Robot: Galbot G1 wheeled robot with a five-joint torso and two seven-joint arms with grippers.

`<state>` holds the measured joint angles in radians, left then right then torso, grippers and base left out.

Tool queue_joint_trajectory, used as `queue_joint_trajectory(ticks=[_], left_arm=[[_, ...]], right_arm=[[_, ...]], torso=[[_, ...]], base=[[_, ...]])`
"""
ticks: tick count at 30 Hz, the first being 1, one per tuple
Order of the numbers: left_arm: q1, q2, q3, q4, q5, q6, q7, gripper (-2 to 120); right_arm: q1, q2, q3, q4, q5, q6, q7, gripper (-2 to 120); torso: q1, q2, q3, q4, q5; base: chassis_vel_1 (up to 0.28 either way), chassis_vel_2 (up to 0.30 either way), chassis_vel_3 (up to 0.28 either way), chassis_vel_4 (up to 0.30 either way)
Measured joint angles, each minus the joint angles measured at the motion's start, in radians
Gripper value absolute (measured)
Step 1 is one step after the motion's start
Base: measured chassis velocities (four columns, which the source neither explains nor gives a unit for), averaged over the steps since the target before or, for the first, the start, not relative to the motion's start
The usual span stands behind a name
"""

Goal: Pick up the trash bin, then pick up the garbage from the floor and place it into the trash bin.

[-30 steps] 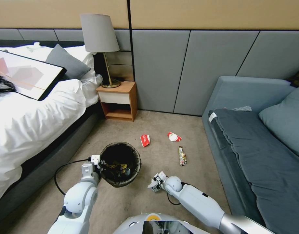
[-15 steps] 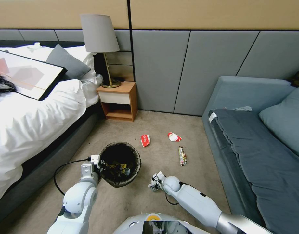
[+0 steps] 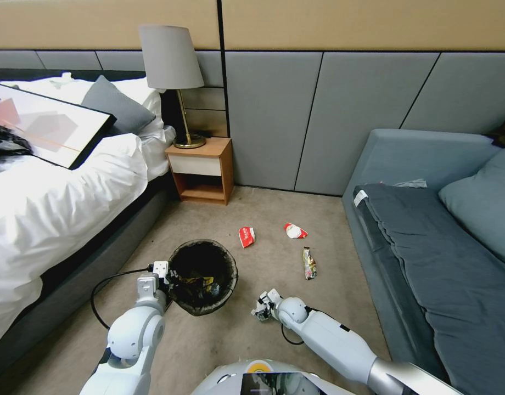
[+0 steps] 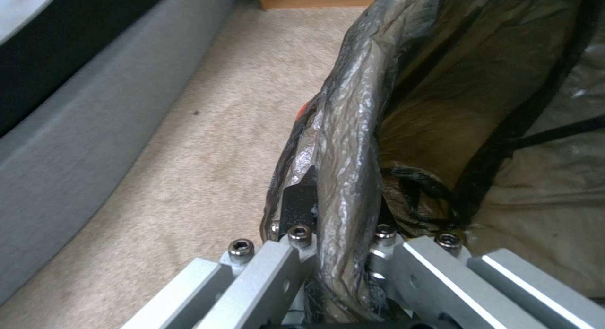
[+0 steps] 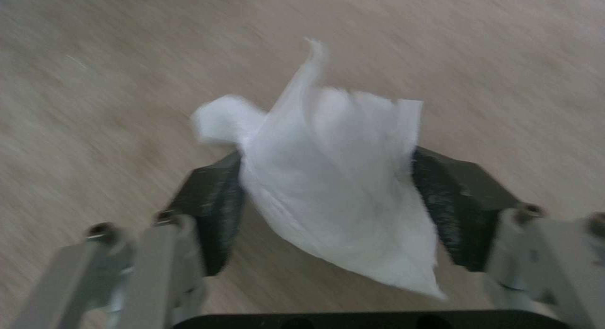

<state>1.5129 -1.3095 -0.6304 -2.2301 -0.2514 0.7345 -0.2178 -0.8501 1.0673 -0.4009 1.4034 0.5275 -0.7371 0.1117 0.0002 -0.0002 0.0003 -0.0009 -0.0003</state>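
The trash bin [image 3: 203, 272], lined with a black bag, is held just off the carpet by its rim. My left gripper [image 3: 163, 272] is shut on that rim; in the left wrist view the liner-covered rim [image 4: 347, 144] sits pinched between the fingers of the left gripper [image 4: 337, 196]. Some wrappers lie inside the bin. My right gripper [image 3: 262, 308] hangs low over the carpet, to the right of the bin. It is closing on a crumpled white paper [image 5: 334, 168] between its black pads [image 5: 214, 206]. Garbage on the floor beyond: a red-and-white packet [image 3: 246, 236], another packet [image 3: 294, 231] and a dark snack wrapper [image 3: 309, 263].
A bed [image 3: 55, 208] runs along the left and a grey sofa [image 3: 428, 247] along the right. A wooden nightstand [image 3: 200, 170] with a lamp [image 3: 173, 60] stands against the back wall. Open carpet lies between bed and sofa. A black cable [image 3: 107, 285] loops beside my left arm.
My right gripper has edged very slightly away from the bin with the white paper. The whole view has shifted a little, so the camera moved. The bin and left gripper hold still.
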Motion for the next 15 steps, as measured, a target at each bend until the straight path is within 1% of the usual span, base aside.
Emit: queue_joint_trajectory(ticks=[1,2,3,4,5,6,7,8,9,10,11,13,14,15], left_arm=[[0.000,0.001,-0.001,0.000,0.000,0.000,0.000,0],[-0.001,0.001,-0.001,0.000,-0.001,0.000,0.000,0],[-0.003,0.001,0.000,0.000,0.000,0.000,0.001,0],[-0.003,0.001,0.000,0.000,0.000,0.000,0.001,0],[-0.004,-0.001,0.001,0.001,0.000,0.000,0.000,0],[-0.006,-0.003,0.002,0.003,0.001,0.000,0.000,0],[-0.007,-0.004,0.004,0.005,0.000,0.001,0.001,0],[-0.008,-0.004,0.004,0.005,0.000,0.001,0.001,0],[-0.008,-0.004,0.004,0.005,0.000,0.001,0.001,0],[-0.010,-0.004,0.004,0.007,0.001,0.001,0.000,0],[-0.010,-0.004,0.004,0.007,0.001,0.001,0.000,0],[-0.011,-0.004,0.004,0.010,0.000,0.001,0.002,0],[-0.011,-0.004,0.003,0.010,0.001,0.001,0.002,0],[-0.011,-0.004,0.003,0.010,0.001,0.001,0.002,0]], right_arm=[[0.000,-0.022,-0.001,0.029,0.023,-0.001,0.013,54],[0.002,-0.039,-0.003,0.052,0.038,-0.001,0.022,51],[0.004,-0.051,-0.006,0.072,0.049,-0.001,0.026,44],[0.004,-0.051,-0.006,0.072,0.049,-0.001,0.026,44],[0.006,-0.061,-0.007,0.082,0.058,-0.001,0.029,41],[0.011,-0.073,-0.007,0.093,0.068,-0.001,0.034,36],[0.012,-0.078,-0.007,0.098,0.073,-0.001,0.034,30],[0.012,-0.081,-0.007,0.099,0.075,-0.001,0.034,26],[0.012,-0.081,-0.007,0.099,0.075,-0.001,0.034,26],[0.011,-0.082,-0.004,0.098,0.077,-0.001,0.034,21],[0.011,-0.082,-0.004,0.098,0.077,-0.001,0.034,21],[0.004,-0.075,0.001,0.089,0.077,-0.001,0.032,10],[0.003,-0.073,0.002,0.086,0.077,-0.001,0.031,6],[0.003,-0.073,0.002,0.086,0.077,-0.001,0.031,6]], torso=[[0.000,0.000,0.000,0.0000,-0.0016],[0.000,0.000,0.000,0.0000,-0.0007],[0.000,0.000,0.000,0.0001,0.0010],[0.000,0.000,0.000,0.0001,0.0010],[0.000,0.000,0.000,0.0004,0.0008],[0.000,0.000,0.000,0.0007,-0.0004],[0.000,0.000,0.000,0.0008,0.0000],[0.000,0.000,0.000,0.0008,0.0005],[0.000,0.000,0.000,0.0008,0.0005],[0.000,0.000,0.000,0.0006,0.0005],[0.000,0.000,0.000,0.0006,0.0005],[0.000,0.000,0.000,0.0007,0.0003],[0.000,0.000,0.000,0.0007,0.0005],[0.000,0.000,0.000,0.0007,0.0005]], base=[[0.000,0.000,0.000,0.000],[0.000,0.000,0.000,0.000],[0.000,0.000,0.000,0.000],[0.000,0.000,0.000,0.000],[0.000,0.000,0.000,0.000],[0.000,0.000,0.000,0.000],[0.000,0.000,0.000,0.000],[0.000,0.000,0.000,0.000],[0.000,0.000,0.000,0.000],[0.000,0.000,0.000,0.000],[0.000,0.000,0.000,0.000],[0.000,0.000,0.000,0.000],[0.000,0.000,0.000,0.000],[0.000,0.000,0.000,0.000]])
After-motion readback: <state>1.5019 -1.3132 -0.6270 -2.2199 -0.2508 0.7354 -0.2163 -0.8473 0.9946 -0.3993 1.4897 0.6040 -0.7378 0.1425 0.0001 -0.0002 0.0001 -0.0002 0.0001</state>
